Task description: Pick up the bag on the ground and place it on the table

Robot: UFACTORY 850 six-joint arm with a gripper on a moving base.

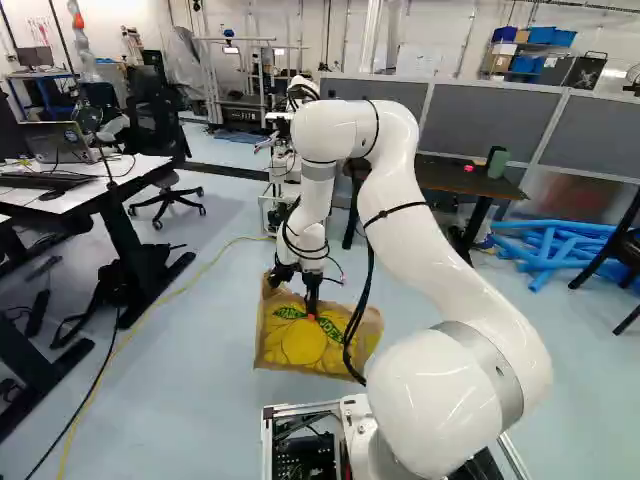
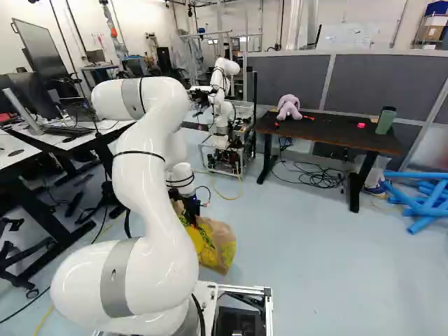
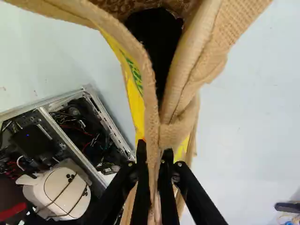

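Note:
My gripper (image 1: 311,306) is at the upper front of the tan jute bag (image 1: 300,342), whose side carries a yellow print. In the wrist view the gripper (image 3: 154,157) is shut on the bag's rim (image 3: 152,112), with cloth pinched between both fingers. Beyond the fingers the bag (image 3: 187,89) gapes, its inside dark. I cannot tell whether its base touches the floor. A dark brown table (image 2: 325,131) stands ahead to the right in the right base view, with a purple plush toy, a green cup and small red items on top.
White desks (image 1: 140,168) with a laptop and an office chair (image 1: 165,190) stand at the left. Another robot (image 2: 222,119) is beyond the bag. Blue tubes (image 2: 427,203) lie right of the brown table, near grey partitions (image 2: 364,87). A yellow cable (image 1: 140,322) crosses the floor.

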